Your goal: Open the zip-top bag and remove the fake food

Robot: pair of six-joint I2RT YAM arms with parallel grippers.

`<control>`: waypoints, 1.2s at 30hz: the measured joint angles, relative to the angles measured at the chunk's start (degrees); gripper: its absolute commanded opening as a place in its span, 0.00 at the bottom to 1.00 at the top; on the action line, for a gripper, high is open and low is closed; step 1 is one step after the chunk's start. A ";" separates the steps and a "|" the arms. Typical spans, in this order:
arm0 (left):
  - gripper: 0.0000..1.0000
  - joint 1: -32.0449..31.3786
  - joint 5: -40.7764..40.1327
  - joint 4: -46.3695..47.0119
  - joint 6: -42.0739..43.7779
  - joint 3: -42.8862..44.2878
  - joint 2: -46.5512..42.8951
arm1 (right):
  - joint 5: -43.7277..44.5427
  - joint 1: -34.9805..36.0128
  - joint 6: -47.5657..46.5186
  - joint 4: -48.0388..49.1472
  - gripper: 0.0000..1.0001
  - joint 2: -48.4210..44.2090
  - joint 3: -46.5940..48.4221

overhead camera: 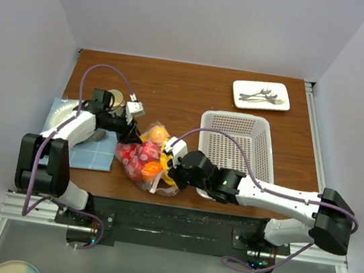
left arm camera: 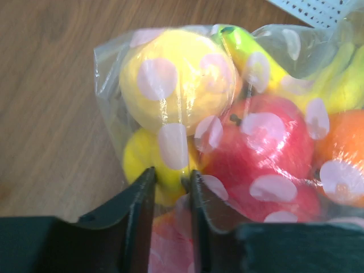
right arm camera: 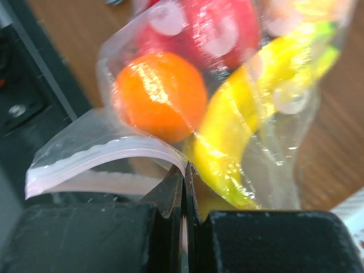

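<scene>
Evidently soft, slick and light, the zip-top bag [overhead camera: 143,159] of fake food [left arm camera: 170,79] lies near-centre on the table [overhead camera: 195,91]. The right tool [right arm camera: 185,169] is clamped on its zip lip, the best hold. The left tool [left arm camera: 170,177] straddles film with narrow jaws; I cannot tell whether it grips.

The top camera sits above and behind my arms [overhead camera: 275,194], looking down on the whole table [overhead camera: 195,91]. My wrist cameras peer along my left fingers [left arm camera: 139,210] and right fingers [right arm camera: 168,199], very near the bag [left arm camera: 170,85] from opposite sides, which all three views share.
</scene>
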 measured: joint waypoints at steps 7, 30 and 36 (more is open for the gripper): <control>0.00 0.02 -0.04 -2.69 4.96 0.76 -0.22 | 17.92 5.55 -1.01 2.32 0.08 -1.27 0.00; 0.00 0.02 -8.83 -4.50 5.90 0.22 -3.76 | 28.48 21.53 2.89 -0.11 0.00 -8.81 -5.38; 0.00 0.02 -9.31 -4.52 5.79 0.24 -3.76 | 20.37 21.81 3.15 4.63 0.00 -6.49 -7.39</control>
